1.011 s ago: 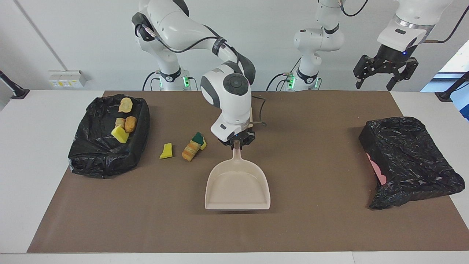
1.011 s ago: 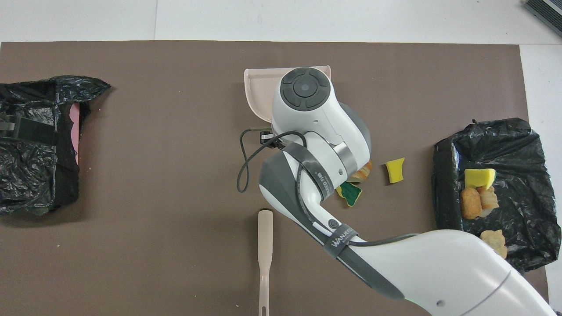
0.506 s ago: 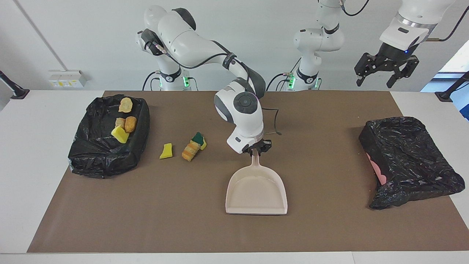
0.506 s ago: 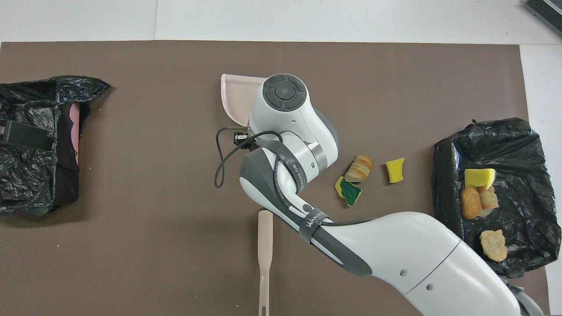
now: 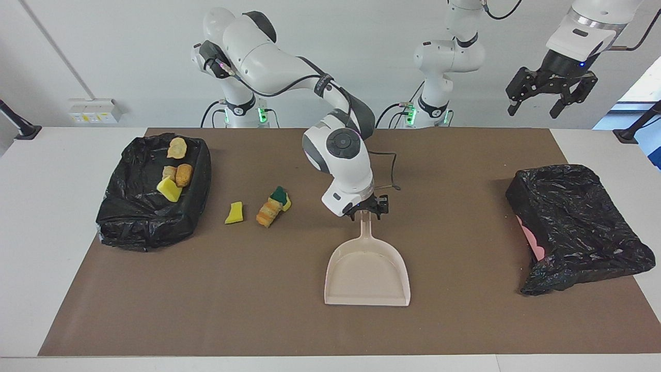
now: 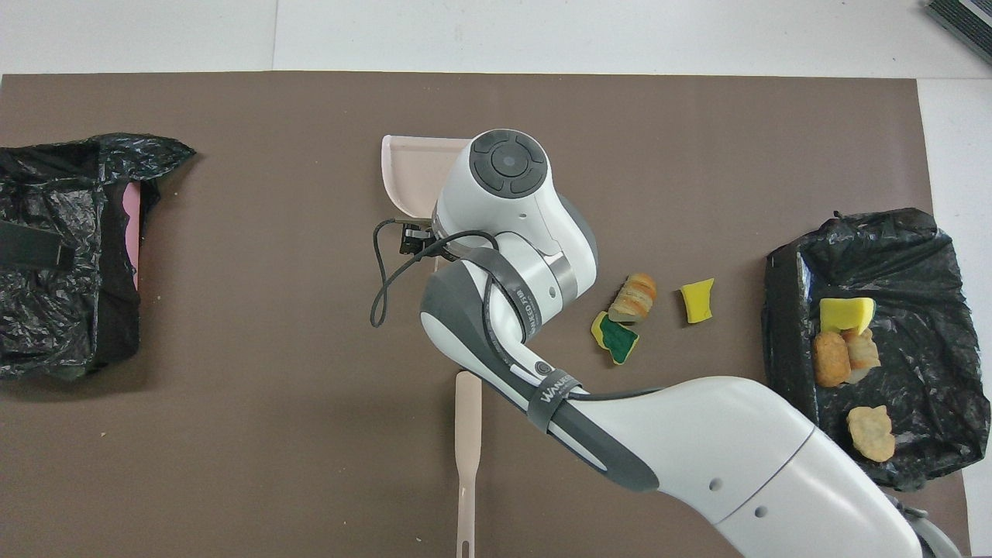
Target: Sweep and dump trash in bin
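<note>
Trash split in two groups: four scraps (image 5: 173, 173) lie in the black-lined bin (image 5: 150, 227) at the right arm's end, three loose on the brown mat (image 5: 206, 310) beside it: yellow sponge bit (image 5: 235, 213), bread-like piece (image 5: 268, 213), green-backed sponge (image 5: 280, 196). Readable text: "WANKEO"-type lettering on the cable strap (image 6: 556, 394) of the right arm, partly legible only. Right gripper (image 5: 367, 208) sits low at the handle of the beige dustpan (image 5: 367, 274); fingers look slightly parted around the handle tip, grip or release cannot be told. Overhead, the arm hides the handle and most of the pan. Left gripper (image 5: 551, 95) waits raised over the left arm's end, fingers spread wide, empty. Brush handle (image 6: 467, 457) lies on the mat nearer the robots, end cut off. Second bagged bin (image 5: 573, 227) shows pink at one edge.
</note>
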Robot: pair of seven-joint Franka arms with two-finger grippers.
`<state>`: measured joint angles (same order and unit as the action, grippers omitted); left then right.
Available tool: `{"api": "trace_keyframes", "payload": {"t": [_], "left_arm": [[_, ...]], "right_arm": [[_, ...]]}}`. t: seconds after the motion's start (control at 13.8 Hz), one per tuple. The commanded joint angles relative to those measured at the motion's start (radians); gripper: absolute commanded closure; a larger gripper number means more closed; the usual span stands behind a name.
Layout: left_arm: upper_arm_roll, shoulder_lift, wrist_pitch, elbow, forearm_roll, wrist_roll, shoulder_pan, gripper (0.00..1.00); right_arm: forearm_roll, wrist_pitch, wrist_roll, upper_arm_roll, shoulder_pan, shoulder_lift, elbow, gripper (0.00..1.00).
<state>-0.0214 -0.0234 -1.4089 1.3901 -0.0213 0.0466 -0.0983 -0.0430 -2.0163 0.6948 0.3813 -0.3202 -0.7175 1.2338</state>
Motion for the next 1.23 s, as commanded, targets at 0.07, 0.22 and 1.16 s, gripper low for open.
{"api": "trace_keyframes", "payload": {"t": [0.07, 0.22, 1.16], "left_arm": [[0.0, -0.024, 0.038, 0.021, -0.008, -0.005, -0.001, 0.0], [0.001, -0.042, 0.012, 0.061, -0.011, -0.007, 0.002, 0.0], [0.095, 0.181, -0.566, 0.25, -0.005, -0.148, -0.178, 0.0]], "right_arm": [[-0.015, 0.069, -0.057, -0.001, 0.064, 0.114, 0.049, 0.0], [-0.012, 0.126, -0.086, 0.005, 0.142, 0.162, 0.061, 0.0], [0.288, 0.141, 0.033, 0.014, -0.069, 0.739, 0.795, 0.0]]}}
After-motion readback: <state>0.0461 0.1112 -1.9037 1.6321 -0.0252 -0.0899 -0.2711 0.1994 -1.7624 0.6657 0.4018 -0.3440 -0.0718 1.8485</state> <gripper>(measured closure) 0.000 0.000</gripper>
